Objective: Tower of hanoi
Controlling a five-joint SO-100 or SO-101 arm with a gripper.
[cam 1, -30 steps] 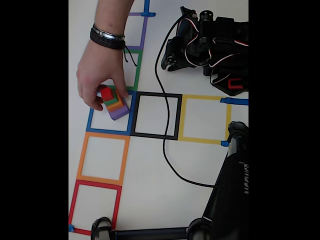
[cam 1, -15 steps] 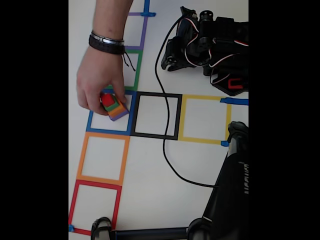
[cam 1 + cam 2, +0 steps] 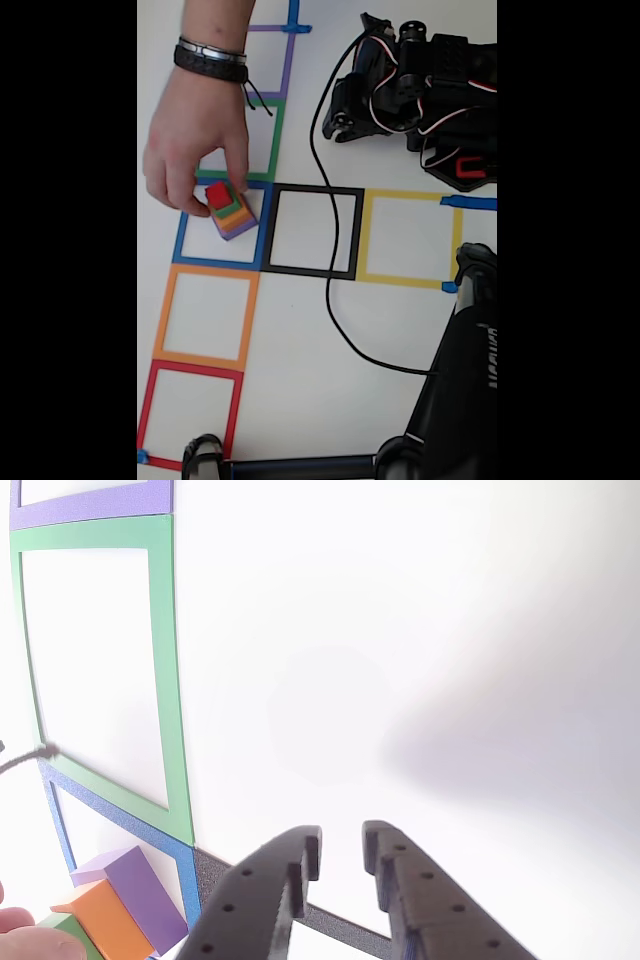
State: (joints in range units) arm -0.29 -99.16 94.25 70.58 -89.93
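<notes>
A small stepped stack of blocks (image 3: 232,212), purple at the base, then orange, green and a red block (image 3: 218,194) on top, stands in the upper right part of the blue taped square (image 3: 262,228). A person's hand (image 3: 195,130) with a dark wristband touches the stack from above with its fingertips. My gripper (image 3: 338,124) rests folded at the top, right of the stack and apart from it. In the other view the gripper (image 3: 340,844) has its jaws nearly together with nothing between them, and the purple block (image 3: 135,888) and orange block (image 3: 105,922) show at the lower left.
Taped squares lie on the white table: black (image 3: 358,235), yellow (image 3: 456,240), orange (image 3: 160,315), red (image 3: 148,410), green (image 3: 275,140), purple (image 3: 288,70). A black cable (image 3: 330,300) crosses the black square. A dark stand (image 3: 460,380) fills the lower right.
The hand has drawn back upward and left while its fingertips stay on the stack. The stack has been straightened inside the blue square. The arm has not moved.
</notes>
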